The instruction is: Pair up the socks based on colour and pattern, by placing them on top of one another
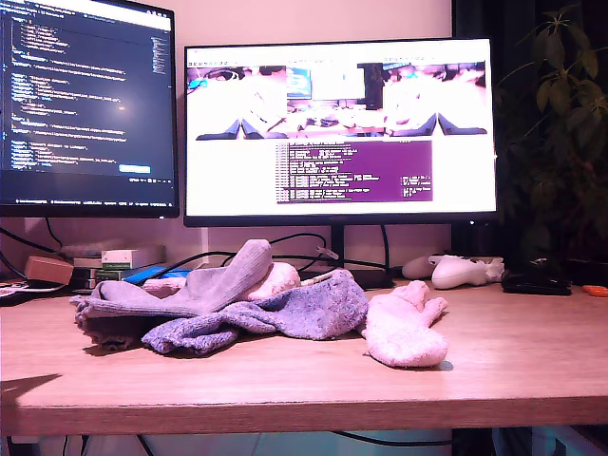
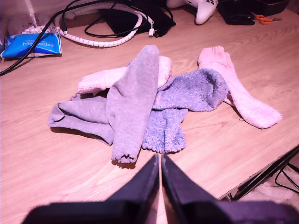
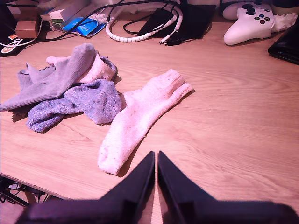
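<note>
A heap of socks lies on the wooden desk [image 1: 513, 361]. A grey sock [image 2: 133, 102] with a frilly cuff lies on top, over a second grey sock [image 2: 77, 114], a fuzzy pale pink sock [image 2: 100, 79] and a speckled blue-purple knit sock [image 2: 187, 91]. Another pale pink sock [image 3: 140, 116] lies flat beside the heap, toward the exterior view's right [image 1: 404, 328]. My first gripper [image 2: 160, 158] is shut and empty, hovering short of the grey sock's cuff. My second gripper [image 3: 155, 154] is shut and empty, just short of the lone pink sock's end. Neither arm shows in the exterior view.
A white game controller [image 3: 247, 25] and a black case [image 3: 285, 44] lie at the back, toward the exterior view's right. Coiled cables [image 2: 107, 42], a blue packet [image 2: 32, 44] and small boxes [image 3: 28, 28] sit behind the heap. Two monitors [image 1: 337, 128] stand behind. The desk's front edge [image 1: 304, 413] is close.
</note>
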You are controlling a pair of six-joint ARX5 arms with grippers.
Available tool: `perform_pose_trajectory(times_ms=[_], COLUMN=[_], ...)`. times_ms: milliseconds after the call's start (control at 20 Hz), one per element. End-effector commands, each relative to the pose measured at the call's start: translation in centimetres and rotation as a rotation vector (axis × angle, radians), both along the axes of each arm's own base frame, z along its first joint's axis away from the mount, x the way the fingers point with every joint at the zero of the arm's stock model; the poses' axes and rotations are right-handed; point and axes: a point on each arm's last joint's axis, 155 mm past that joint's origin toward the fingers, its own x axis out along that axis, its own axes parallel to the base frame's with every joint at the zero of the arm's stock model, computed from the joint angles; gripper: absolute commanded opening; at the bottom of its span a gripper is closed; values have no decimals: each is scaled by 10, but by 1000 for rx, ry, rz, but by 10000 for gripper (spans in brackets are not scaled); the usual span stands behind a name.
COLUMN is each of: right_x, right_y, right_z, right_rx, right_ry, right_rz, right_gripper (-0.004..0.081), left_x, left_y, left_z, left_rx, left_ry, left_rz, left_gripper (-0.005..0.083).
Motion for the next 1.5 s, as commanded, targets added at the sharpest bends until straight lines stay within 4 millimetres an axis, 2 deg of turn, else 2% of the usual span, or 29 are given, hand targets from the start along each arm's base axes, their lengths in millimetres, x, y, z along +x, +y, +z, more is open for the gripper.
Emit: perform_pose_trajectory(times_ms=[0, 350, 450, 600, 900, 1150, 1300, 1450], right_x=[-7, -7, -1, 11, 54, 90, 113, 140], right_y=[-2, -2, 1, 13, 41, 71, 90, 107], right_z=[-16, -15, -9, -10, -19, -32, -35, -36], right_rx=[-25, -22, -7, 23, 93, 81, 58, 41], right_ry=[66, 61, 41, 47, 68, 130, 158, 173], right_rz=[1, 0, 8, 46, 112, 177, 213, 237], right_gripper=[-13, -13, -13, -13, -13, -13, -13, -13], left_x=[15, 15, 14, 11, 0, -4, -5, -2], left_y=[9, 9, 4, -17, -64, -99, -110, -113], left_z=[10, 10, 12, 15, 0, -11, -22, -31], left_rx=[-41, -42, -66, -112, -112, -102, -90, -79], left_ry=[-45, -45, -42, -30, 36, 53, 81, 106], left_rz=[88, 88, 68, -13, -190, -302, -332, -333], left_gripper=[-20, -20, -20, -20, -20, -20, -20, -20])
